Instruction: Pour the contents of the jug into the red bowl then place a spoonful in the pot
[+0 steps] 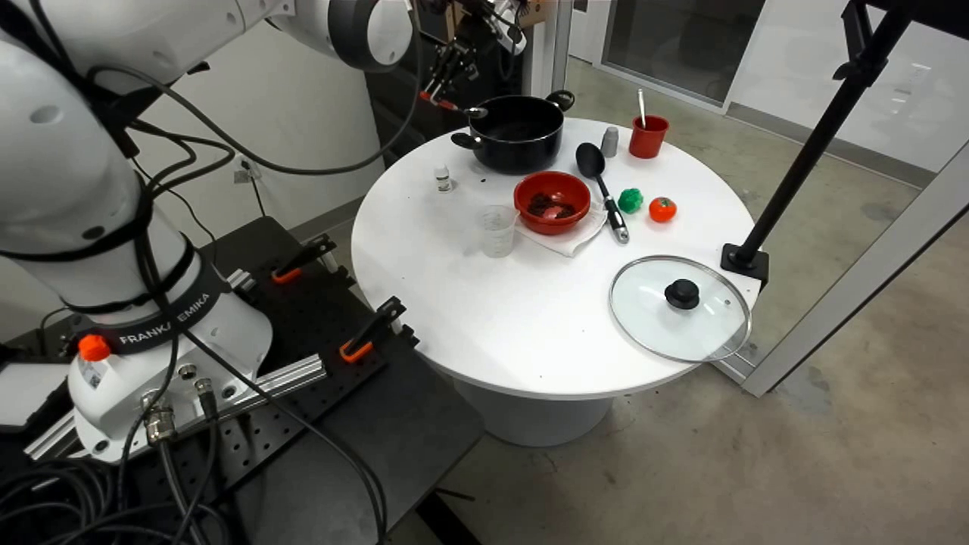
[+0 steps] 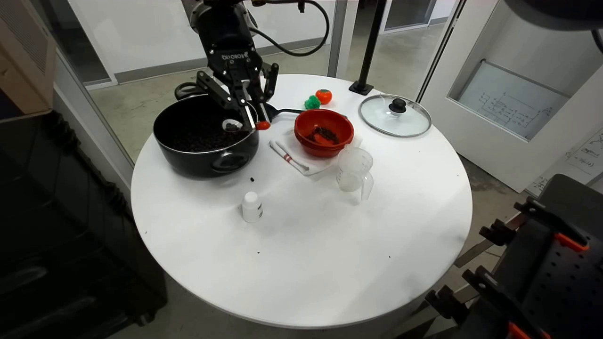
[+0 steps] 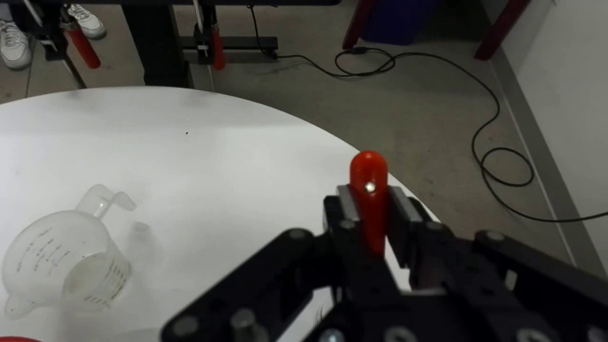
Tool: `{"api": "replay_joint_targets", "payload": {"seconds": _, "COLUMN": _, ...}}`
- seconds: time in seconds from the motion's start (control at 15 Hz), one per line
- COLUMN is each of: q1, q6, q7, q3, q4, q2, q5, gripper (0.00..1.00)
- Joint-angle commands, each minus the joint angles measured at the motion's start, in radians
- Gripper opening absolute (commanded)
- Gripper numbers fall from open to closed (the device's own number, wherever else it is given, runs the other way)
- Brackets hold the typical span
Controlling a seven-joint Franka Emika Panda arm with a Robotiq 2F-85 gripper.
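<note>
1. Nearest in an exterior view, a small white bottle (image 2: 252,209) stands upright on the round white table (image 2: 306,273).
2. Past it, the clear jug (image 2: 351,172) stands upright, its handle turned toward the near side.
3. A little farther, the black pot (image 2: 200,165) stands on the table with dark bits (image 2: 202,137) inside it.
4. Above and beside the pot's rim, the gripper (image 3: 373,204) is clamped on a red-handled spoon (image 3: 369,166). The spoon's metal end shows over the pot's opening in an exterior view; whether it touches the rim I cannot tell, and it carries some dark bits.
5. Beyond the jug and just beside it, the red bowl (image 2: 325,150) sits upright on a white napkin (image 2: 311,164). More dark bits lie in it, around a patch of red.
6. Farther back, a glass lid (image 2: 395,121) with a black knob lies flat, well apart from the pot.
7. Behind the bowl, a black serving spoon (image 1: 612,210) lies on the table near a green lump (image 2: 312,102) and a tomato (image 2: 323,97).
8. Farthest, a black post (image 2: 370,56) rises at the table's edge.
</note>
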Motion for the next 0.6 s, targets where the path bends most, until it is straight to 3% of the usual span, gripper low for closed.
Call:
{"api": "replay_joint_targets", "payload": {"seconds": 0.0, "q1": -0.017, "q6": 0.059, "q7": 0.067, "q3": 0.011, "q4": -0.012, "q2": -0.020, "q5": 0.027, "gripper": 0.05}}
{"api": "replay_joint_targets", "payload": {"seconds": 0.53, "q1": -0.061, "q6": 0.254, "q7": 0.211, "q3": 0.002, "q4": -0.003, "q2": -0.022, "q5": 0.027, "gripper": 0.05}}
